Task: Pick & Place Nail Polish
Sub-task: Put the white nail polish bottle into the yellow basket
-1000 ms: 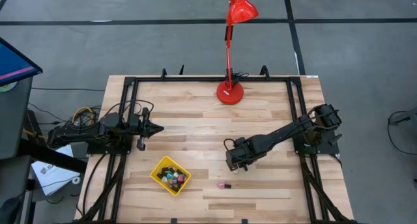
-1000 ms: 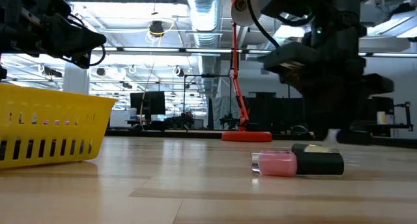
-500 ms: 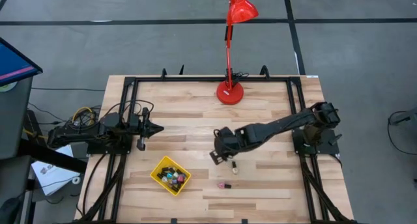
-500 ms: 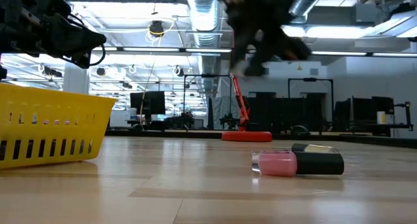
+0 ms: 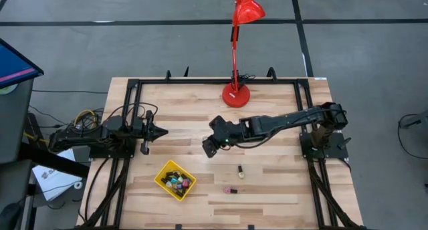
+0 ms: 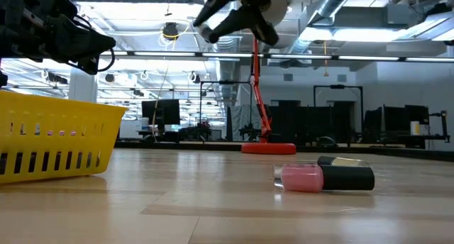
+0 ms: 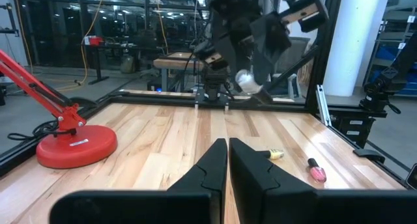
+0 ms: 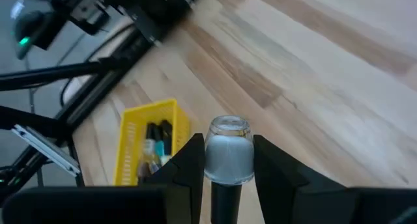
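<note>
While the pale nail polish bottle [image 8: 229, 155] is clamped in the right gripper [image 8: 227, 160], it should be released low over the yellow tray [image 8: 148, 137]; the left gripper [image 7: 227, 160], fingers together, waits.

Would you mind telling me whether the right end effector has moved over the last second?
Yes. Holding a pale nail polish bottle, the right end effector has travelled leftward across the table, away from the two loose bottles and closer to the yellow tray.

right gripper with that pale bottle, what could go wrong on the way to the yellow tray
The right gripper pinches the pale bottle only at its sides, bottom end sticking out, so it might slip in mid-air above the table. The yellow tray already holds several bottles, so a drop could bounce out. Two more bottles, pink and dark-capped, lie loose nearby.
</note>
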`<state>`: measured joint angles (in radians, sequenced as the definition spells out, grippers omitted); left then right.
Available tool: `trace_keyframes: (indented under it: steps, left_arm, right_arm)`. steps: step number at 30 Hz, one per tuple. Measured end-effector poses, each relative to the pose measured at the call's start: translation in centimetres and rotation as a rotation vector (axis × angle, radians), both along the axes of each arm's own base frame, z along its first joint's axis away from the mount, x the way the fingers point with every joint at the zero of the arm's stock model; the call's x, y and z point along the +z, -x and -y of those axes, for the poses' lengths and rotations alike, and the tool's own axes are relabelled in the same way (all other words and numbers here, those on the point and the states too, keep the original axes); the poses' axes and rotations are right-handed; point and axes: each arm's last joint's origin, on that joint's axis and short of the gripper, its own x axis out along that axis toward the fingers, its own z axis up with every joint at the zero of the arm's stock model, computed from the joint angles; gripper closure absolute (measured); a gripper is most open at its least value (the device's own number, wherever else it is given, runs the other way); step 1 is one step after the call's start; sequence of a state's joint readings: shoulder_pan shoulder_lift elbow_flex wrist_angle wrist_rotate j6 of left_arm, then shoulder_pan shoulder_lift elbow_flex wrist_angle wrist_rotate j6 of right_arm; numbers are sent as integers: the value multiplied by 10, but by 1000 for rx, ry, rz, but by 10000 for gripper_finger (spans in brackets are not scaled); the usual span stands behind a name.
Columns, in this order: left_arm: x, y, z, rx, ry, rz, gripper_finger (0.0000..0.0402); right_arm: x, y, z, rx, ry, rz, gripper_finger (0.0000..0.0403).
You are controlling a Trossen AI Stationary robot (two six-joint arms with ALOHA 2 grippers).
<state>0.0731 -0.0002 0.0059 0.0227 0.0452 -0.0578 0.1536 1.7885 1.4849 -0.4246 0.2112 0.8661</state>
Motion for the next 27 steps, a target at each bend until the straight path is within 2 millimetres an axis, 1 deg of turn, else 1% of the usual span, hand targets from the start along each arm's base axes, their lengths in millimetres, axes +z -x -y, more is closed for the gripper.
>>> trace_keyframes:
  steps: [4,10,13,16,18,20,22,27]
  left_arm:
    - [0,0,0,0,0,0,389]
    - [0,0,0,0,0,0,389]
    - [0,0,0,0,0,0,389]
    - [0,0,0,0,0,0,389]
    - [0,0,0,0,0,0,389]
    - [0,0,0,0,0,0,389]
    - [0,0,0,0,0,0,389]
    - [0,0,0,0,1,-6,389]
  right_arm:
    - [5,-4,-1,40,51,57,312]
    - [19,-12,-6,154,190,213,312]
    - [26,-15,-7,178,232,283,312]
    - [28,-17,-7,187,255,314,313]
    - [24,-25,-9,189,262,353,313]
    - [14,-29,-11,199,261,341,313]
    - [9,-42,-17,209,255,375,313]
    - [0,-71,-33,291,261,383,313]
